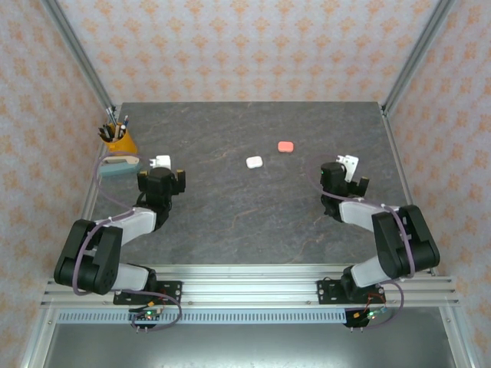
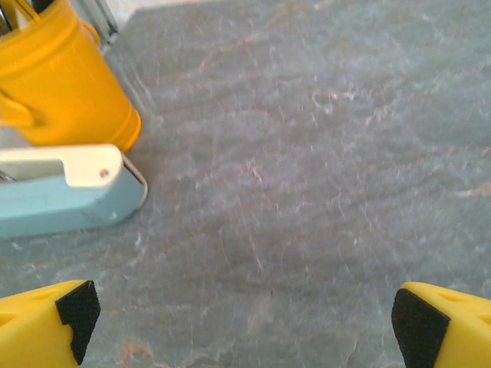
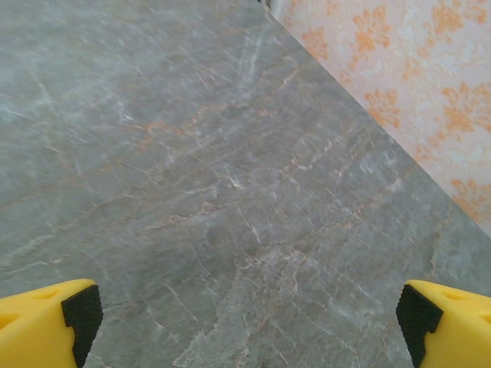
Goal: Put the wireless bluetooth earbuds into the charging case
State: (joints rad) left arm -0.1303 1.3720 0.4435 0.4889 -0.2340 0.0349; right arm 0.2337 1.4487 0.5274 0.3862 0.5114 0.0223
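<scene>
We are holding the left pincer (image 1: 160, 162) (image 2: 245, 322) and the right pincer (image 1: 350, 163) (image 3: 245, 314) wide open over the dark grey stone-patterned tabletop (image 1: 230, 222), gripping nothing. A white pebble-shaped plastic case (image 1: 254, 162) is lying between the pincers, well apart from each. A salmon-pink pebble-shaped plastic case (image 1: 285, 146) is sitting just beyond it, nearer the right pincer. The earbuds are too small for us to tell. Just left of the left pincer, a pale blue plastic stapler (image 1: 119, 166) (image 2: 69, 192) is lying beside a yellow metal pen cup (image 1: 120, 141) (image 2: 61, 77).
</scene>
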